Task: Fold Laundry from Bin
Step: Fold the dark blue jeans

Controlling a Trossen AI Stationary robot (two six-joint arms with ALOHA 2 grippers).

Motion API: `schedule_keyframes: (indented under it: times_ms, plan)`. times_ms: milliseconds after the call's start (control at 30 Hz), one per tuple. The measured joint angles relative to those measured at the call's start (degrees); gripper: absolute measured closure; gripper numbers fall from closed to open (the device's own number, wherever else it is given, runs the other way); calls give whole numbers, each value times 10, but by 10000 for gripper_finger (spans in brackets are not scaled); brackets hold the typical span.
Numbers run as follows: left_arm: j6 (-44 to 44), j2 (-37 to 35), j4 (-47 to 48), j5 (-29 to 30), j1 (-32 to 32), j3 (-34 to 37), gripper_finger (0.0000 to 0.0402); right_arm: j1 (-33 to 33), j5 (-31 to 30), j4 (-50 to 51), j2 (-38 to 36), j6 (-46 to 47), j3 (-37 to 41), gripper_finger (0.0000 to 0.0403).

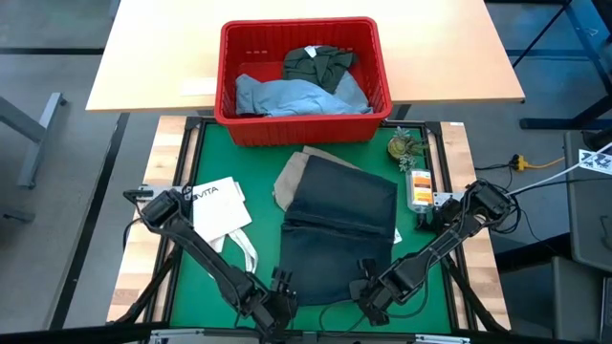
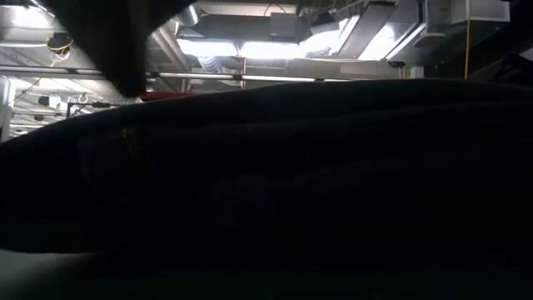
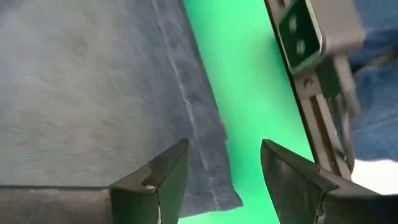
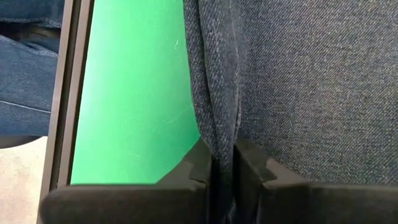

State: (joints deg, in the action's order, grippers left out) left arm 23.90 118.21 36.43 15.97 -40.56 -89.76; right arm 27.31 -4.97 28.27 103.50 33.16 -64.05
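Note:
Dark navy jeans [image 1: 339, 229] lie folded in the middle of the green mat, partly over beige trousers [image 1: 298, 172]. The red bin [image 1: 301, 78] stands on the wooden table at the far side and holds light blue jeans [image 1: 287, 96] and an olive-green piece [image 1: 318, 62]. My left gripper [image 1: 277, 304] [image 3: 224, 152] is open at the navy jeans' near left corner [image 3: 214, 186], one finger over the cloth and one over bare mat. My right gripper [image 1: 368, 298] [image 4: 224, 152] is shut on the jeans' near edge. In the low view dark cloth [image 2: 291, 192] fills most of the picture. My right gripper pinches the navy jeans' near edge [image 4: 222, 127], near the right corner, between its two fingers. What sits between them looks like a thick seam or fold; I cannot count the layers. The fingers slant down from above and lie across the edge. The cloth around them rests on the mat.
A white tote bag [image 1: 218, 205] lies on the mat at the left. A small plant [image 1: 404, 145] and an orange and white object [image 1: 419, 188] stand at the mat's right side. A person's blue-jeaned legs [image 4: 28, 68] show just beyond the table's near edge.

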Motion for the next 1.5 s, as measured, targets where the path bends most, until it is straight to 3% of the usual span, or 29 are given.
schedule_keyframes:
  times_ms: [667, 1000, 1333, 1500]
  plan:
    - [43, 56, 3, 30, 20, 0, 209, 0, 0, 2, -1, 0, 0, 366]
    - [41, 63, -10, -12, 12, 0, 209, 0, 0, 3, -1, 0, 0, 366]
    - [56, 68, -27, 26, 21, 0, 210, 0, 0, 4, -1, 0, -1, 365]
    - [57, 73, -28, 31, 28, 0, 239, 0, 0, 6, -1, 0, -1, 365]
